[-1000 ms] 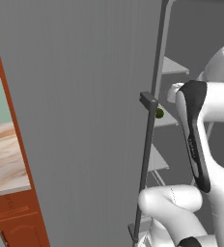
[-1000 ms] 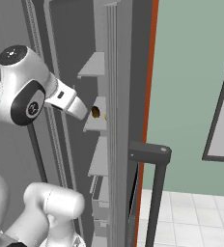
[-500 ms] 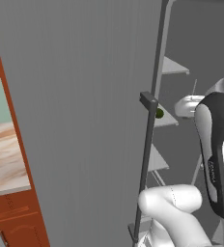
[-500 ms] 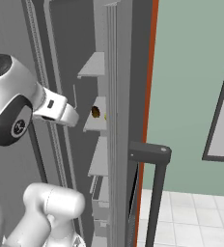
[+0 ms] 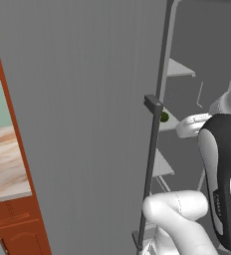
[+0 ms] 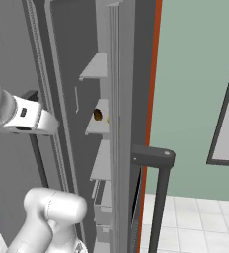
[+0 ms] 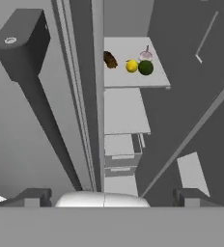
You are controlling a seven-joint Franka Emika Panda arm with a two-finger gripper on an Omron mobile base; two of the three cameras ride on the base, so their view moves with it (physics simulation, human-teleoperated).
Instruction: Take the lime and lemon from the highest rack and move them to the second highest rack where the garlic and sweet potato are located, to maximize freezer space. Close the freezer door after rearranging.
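On the second highest rack (image 7: 133, 78), the lime (image 7: 146, 67) lies next to the yellow lemon (image 7: 132, 65), the pale garlic (image 7: 146, 55) and the brown sweet potato (image 7: 110, 60). In the left base view the lime (image 5: 164, 117) peeks past the door handle on that rack (image 5: 171, 122); the highest rack (image 5: 180, 68) above it is bare. My gripper (image 7: 111, 198) hangs back from the shelves, open, with nothing between its fingertips (image 7: 34, 197). The freezer door (image 5: 87, 124) stands open at my right with its bar handle (image 5: 155, 149).
Lower shelves and a drawer (image 7: 121, 154) sit below the loaded rack. A second dark bar handle (image 6: 158, 197) stands close on the left. Reddish-brown cabinets (image 5: 18, 224) flank the open door. My own arm (image 5: 222, 179) crowds the gap in front of the shelves.
My hand has drawn back from the second highest rack, away from the shelves. The fruit, garlic and sweet potato stay where they were, and the door has not moved.
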